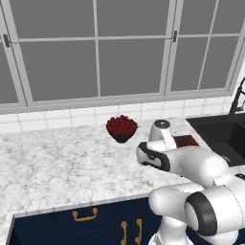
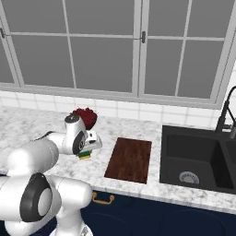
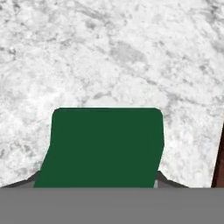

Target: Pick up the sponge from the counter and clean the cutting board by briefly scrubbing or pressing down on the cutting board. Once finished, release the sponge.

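The sponge (image 3: 105,146), dark green on top with a yellow base, sits between my gripper's (image 3: 98,181) dark fingers and shows its green face in the hand view. In the right base view my gripper (image 2: 90,146) is shut on the sponge (image 2: 85,155), low over the marble counter (image 2: 27,129) and a short way left of the cutting board (image 2: 130,159). That board is a dark reddish-brown rectangle lying flat beside the sink. A sliver of the cutting board (image 3: 220,162) shows at the right edge of the hand view. In the left base view my arm covers most of the cutting board (image 1: 186,140).
A dark bowl of red fruit (image 1: 121,127) stands behind the gripper near the tiled wall. The black sink basin (image 2: 198,159) with its black faucet (image 2: 226,113) lies right of the board. Windows run along the back. Navy cabinets (image 1: 86,220) sit below the counter edge.
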Robot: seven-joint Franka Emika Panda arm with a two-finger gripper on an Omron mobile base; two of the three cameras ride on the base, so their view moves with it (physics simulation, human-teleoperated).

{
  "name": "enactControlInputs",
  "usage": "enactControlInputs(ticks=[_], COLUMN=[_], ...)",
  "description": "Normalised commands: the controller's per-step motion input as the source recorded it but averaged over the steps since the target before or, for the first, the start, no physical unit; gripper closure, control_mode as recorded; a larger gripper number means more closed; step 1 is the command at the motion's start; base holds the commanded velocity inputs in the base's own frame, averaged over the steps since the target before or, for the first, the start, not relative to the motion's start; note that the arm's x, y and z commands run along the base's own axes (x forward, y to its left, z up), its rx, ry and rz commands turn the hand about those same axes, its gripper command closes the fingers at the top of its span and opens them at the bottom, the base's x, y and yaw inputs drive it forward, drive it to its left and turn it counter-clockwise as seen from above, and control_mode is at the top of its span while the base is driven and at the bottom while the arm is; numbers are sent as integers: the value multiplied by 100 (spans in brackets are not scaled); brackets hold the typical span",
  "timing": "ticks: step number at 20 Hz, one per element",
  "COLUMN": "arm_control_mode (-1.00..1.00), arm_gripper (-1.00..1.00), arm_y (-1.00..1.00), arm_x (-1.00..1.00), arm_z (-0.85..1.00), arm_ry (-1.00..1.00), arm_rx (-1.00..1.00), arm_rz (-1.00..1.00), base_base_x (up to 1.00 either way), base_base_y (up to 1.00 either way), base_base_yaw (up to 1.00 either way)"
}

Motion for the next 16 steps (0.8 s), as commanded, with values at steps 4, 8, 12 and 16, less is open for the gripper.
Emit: enactControlInputs(ticks=[4,8,12,16], arm_control_mode=[-100,-100,-100,-100], arm_gripper=[-100,-100,-100,-100], arm_y=[0,0,0,0], arm_x=[24,1,0,0], arm_z=[-18,0,0,0], arm_ry=[0,0,0,-1], arm_rx=[0,0,0,0], arm_rz=[0,0,0,0], base_base_x=[0,0,0,0], base_base_y=[0,0,0,0], base_base_yaw=[0,0,0,0])
